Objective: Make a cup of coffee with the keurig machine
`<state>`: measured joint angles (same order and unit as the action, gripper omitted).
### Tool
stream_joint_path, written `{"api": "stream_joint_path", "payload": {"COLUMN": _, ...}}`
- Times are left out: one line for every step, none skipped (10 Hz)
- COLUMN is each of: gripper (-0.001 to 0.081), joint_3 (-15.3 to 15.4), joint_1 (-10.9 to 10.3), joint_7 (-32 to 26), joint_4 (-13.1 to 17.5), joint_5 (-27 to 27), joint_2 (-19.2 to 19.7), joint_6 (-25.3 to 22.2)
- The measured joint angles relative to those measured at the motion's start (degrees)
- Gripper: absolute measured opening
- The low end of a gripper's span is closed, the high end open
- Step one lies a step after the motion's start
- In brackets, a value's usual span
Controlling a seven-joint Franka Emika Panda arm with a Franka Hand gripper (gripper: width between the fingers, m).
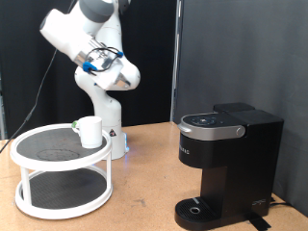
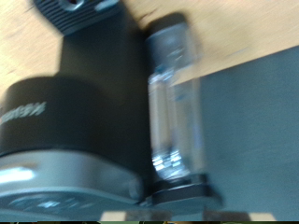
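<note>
The white cup (image 1: 89, 131) stands on the top tier of a round white stand, at the exterior view's left. The black keurig machine (image 1: 227, 162) stands on the table at the right with its lid down; its round drip base (image 1: 198, 209) holds nothing. My gripper (image 1: 123, 73) hangs high at the upper left, far above the cup and well away from the machine; whether its fingers are open or shut is not discernible. The blurred wrist view looks down on the machine (image 2: 84, 103) and its clear water tank (image 2: 176, 103). My fingertips show at its bottom edge; no coffee pod shows.
The two-tier white stand (image 1: 27, 183) with dark shelves takes up the table's left side. The arm's white base (image 1: 114, 130) stands right behind it. The wooden table (image 1: 144, 183) lies bare between stand and machine. A black curtain hangs at the back.
</note>
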<state>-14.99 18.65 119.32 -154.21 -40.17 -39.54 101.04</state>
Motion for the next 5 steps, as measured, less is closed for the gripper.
{"api": "stream_joint_path", "payload": {"gripper": 0.0, "joint_3": -1.63, "joint_1": 1.18, "joint_7": 0.95, "joint_4": 1.3, "joint_5": 5.52, "joint_2": 0.34, "joint_6": -6.39}}
{"api": "stream_joint_path", "payload": {"gripper": 0.0, "joint_3": -2.97, "joint_1": 2.43, "joint_7": 1.97, "joint_4": 2.66, "joint_5": 9.76, "joint_2": 0.78, "joint_6": -11.42}}
{"api": "stream_joint_path", "payload": {"gripper": 0.0, "joint_3": -4.22, "joint_1": 3.83, "joint_7": 2.11, "joint_4": 3.15, "joint_5": 10.86, "joint_2": 0.74, "joint_6": -12.74}}
{"api": "stream_joint_path", "payload": {"gripper": 0.0, "joint_3": -5.56, "joint_1": 5.27, "joint_7": 1.54, "joint_4": 3.09, "joint_5": 10.85, "joint_2": 0.21, "joint_6": -12.2}}
{"api": "stream_joint_path", "payload": {"gripper": 0.0, "joint_3": -6.48, "joint_1": 6.22, "joint_7": 1.22, "joint_4": 2.33, "joint_5": 10.68, "joint_2": -1.41, "joint_6": -11.82}}
